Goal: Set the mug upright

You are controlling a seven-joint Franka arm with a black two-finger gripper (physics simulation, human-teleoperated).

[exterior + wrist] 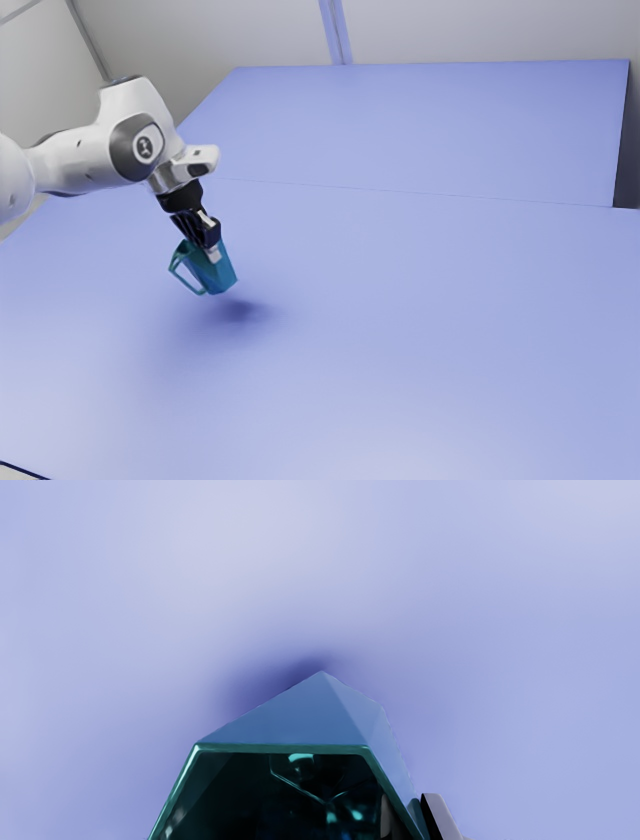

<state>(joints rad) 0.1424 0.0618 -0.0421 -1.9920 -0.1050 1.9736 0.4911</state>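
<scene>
Mug [222, 272], teal, faceted: off the counter [430, 320], held up in the air over the part toward the exterior view's left, well in from the far edge. Tilted, not upright. Base lower, leaning toward the exterior view's right; open end up by the jaws. Handle [186, 283], angular, on the side facing the exterior view's left.

Jaws clamped on the mug near its open end, carrying it. Wrist view: one finger [440, 816] against the outside of the mug's wall, close to the rim [280, 748]. Pale shape within the opening, near that same wall; cannot tell whether second finger or reflection. Interior dark, with small bright glints. Outer facets paler blue beyond the rim.

Arm [85, 160], white with dark joint parts, enters from the exterior view's left and angles down to the mug. Soft dark shadow [240, 311] on the counter below the mug, a gap between the two. Counter pale blue-violet; thin seam [400, 193] crosses it. Light grey wall [450, 30] behind the far edge.
</scene>
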